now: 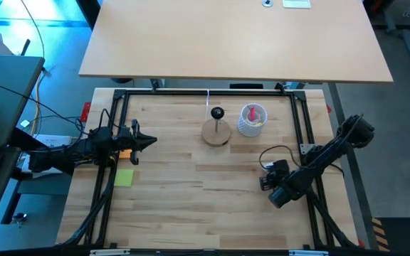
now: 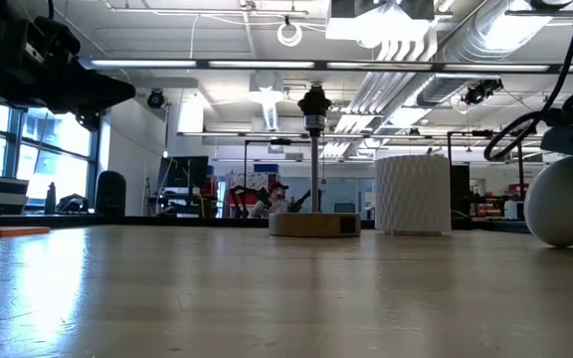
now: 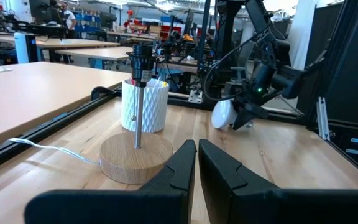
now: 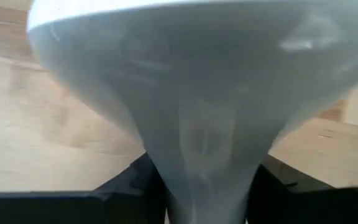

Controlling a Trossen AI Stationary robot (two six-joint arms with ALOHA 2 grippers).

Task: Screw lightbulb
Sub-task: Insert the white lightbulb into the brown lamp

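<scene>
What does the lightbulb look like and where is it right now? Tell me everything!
The lightbulb is white, frosted and round, narrowing to a neck. The right hand grips that neck between its dark fingers. It sits low at the right side of the wooden table, its round end seeming to touch the wood. It is well apart from the wooden lamp base, not screwed in yet.

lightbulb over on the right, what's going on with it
The right hand has closed on the lightbulb around its narrow neck, low over the table on its right side. The bulb is not yet at the socket, which stands empty on its stem above the round wooden base, next to the white ribbed cup. The left hand waits shut at the table's left edge.
</scene>
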